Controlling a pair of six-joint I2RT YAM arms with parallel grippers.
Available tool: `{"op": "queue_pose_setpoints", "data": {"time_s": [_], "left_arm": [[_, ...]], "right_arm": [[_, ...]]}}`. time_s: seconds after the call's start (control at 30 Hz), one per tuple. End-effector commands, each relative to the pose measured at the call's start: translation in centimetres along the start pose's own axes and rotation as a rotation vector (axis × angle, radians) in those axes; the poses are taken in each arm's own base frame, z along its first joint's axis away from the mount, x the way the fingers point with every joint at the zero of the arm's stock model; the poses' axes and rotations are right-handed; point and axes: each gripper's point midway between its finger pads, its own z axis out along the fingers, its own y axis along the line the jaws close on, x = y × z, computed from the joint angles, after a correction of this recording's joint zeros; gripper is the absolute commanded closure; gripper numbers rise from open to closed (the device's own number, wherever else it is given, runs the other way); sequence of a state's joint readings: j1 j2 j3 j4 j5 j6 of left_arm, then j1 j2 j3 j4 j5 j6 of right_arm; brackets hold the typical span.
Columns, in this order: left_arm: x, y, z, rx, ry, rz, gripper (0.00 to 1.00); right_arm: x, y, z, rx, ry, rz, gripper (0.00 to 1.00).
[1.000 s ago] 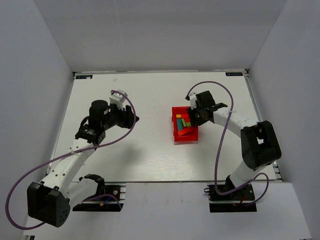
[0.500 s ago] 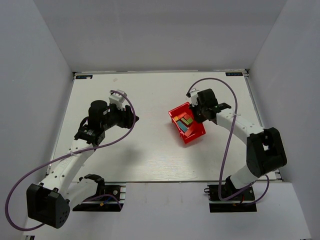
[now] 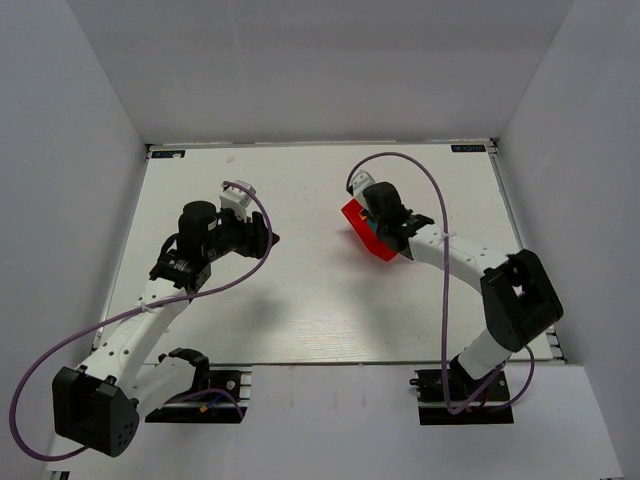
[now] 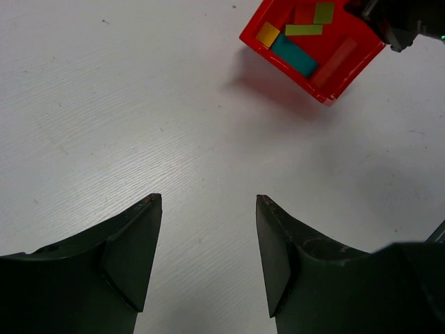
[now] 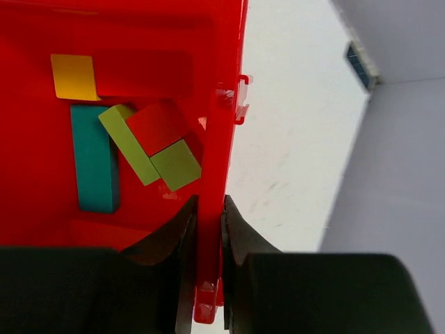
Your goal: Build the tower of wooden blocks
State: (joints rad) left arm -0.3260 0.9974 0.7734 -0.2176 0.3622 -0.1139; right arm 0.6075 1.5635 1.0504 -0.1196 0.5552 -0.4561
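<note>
Now right gripper [image 5: 208, 212], newly pinched on the wall of the red bin [image 3: 358, 224], has swung it up tilted, blocks [image 5: 142, 142] still inside, likely a pour-out before stacking; left gripper [image 4: 207, 209] gapes empty.

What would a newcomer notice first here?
The red bin, right of centre held above the table, is tilted, with the right gripper shut on its wall. Inside lie loose painted blocks, teal, lime, yellow and red, not yet stacked. The left gripper hovers open over bare tabletop.
</note>
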Motion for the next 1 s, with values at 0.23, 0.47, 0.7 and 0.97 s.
{"op": "queue_pose_setpoints", "data": {"time_s": [0.23, 0.47, 0.7, 0.97], "left_arm": [[-1.0, -0.5, -0.4, 0.008, -0.024, 0.009, 0.33], [-1.0, -0.6, -0.7, 0.008, -0.024, 0.009, 0.33], [-1.2, -0.7, -0.9, 0.009, -0.034, 0.013, 0.33], [-1.0, -0.6, -0.7, 0.008, -0.026, 0.009, 0.33]], "right_arm": [[-2.8, -4.5, -0.2, 0.553, -0.039, -0.33, 1.0], [-5.9, -4.4, -3.4, 0.956, -0.166, -0.59, 1.0], [-5.9, -4.0, -3.9, 0.944, -0.183, -0.571, 1.0], [-5.0, -3.5, -3.6, 0.926, -0.169, -0.578, 0.65]]}}
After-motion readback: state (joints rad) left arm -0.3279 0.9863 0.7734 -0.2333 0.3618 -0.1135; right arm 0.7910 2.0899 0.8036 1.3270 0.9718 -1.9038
